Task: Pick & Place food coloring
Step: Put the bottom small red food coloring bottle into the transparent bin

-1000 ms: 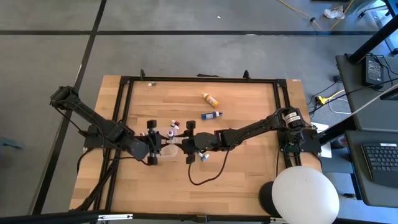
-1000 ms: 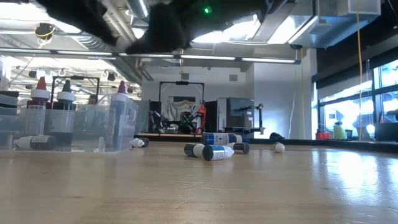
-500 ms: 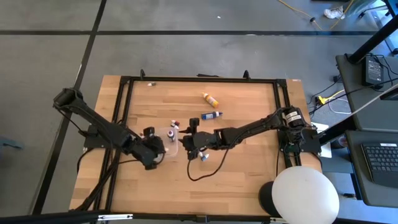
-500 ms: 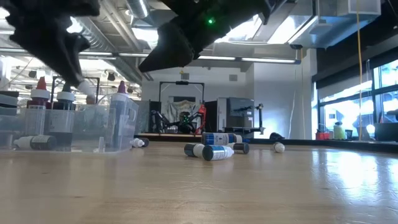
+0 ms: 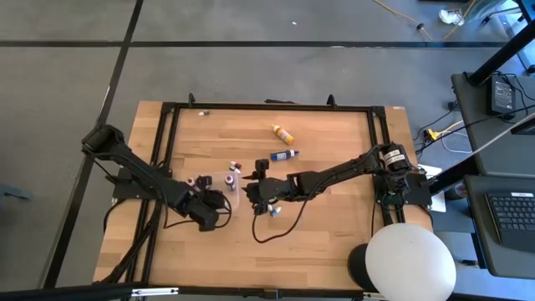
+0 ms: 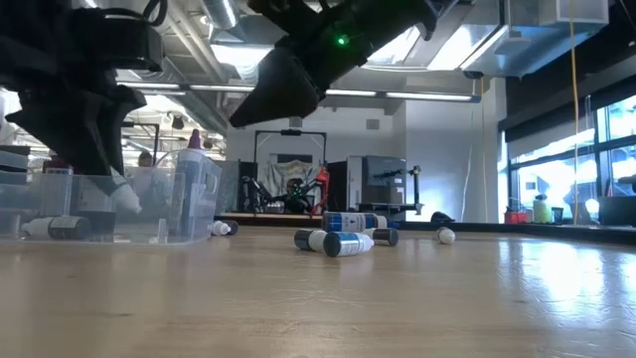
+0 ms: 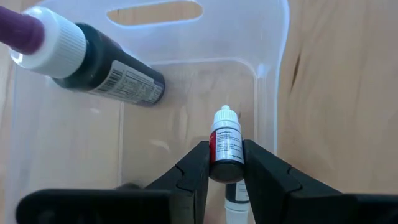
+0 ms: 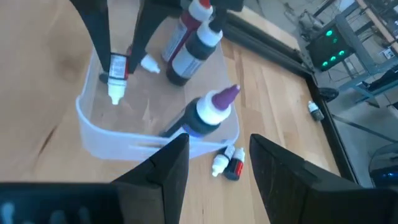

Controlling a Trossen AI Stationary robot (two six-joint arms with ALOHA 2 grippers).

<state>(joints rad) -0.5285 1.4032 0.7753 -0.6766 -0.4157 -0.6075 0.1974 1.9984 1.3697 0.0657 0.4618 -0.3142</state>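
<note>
A clear plastic tray stands mid-table. In it are larger food coloring bottles: a purple-tipped one, a red-tipped one and a dark one. My left gripper hangs over the tray's inside, shut on a tiny white-capped bottle. It also shows in the low view. My right gripper stands open at the tray's right side, with nothing between its fingers. My left gripper pinches the tiny bottle's dark body between its two fingers, at the end away from the cap. The fingers slant steeply down from above. The bottle points cap-down past the fingertips, lifted clear over the tray's floor.
Two tiny bottles lie on the wood just outside the tray's far wall. An orange-yellow bottle and a blue one lie farther back, and a tiny one near the far edge. A black frame rims the table.
My left gripper has sunk toward the tray and tipped more steeply downward, carrying the tiny bottle cap-first down into the tray's opening. My right gripper has tipped down slightly beside the tray.
</note>
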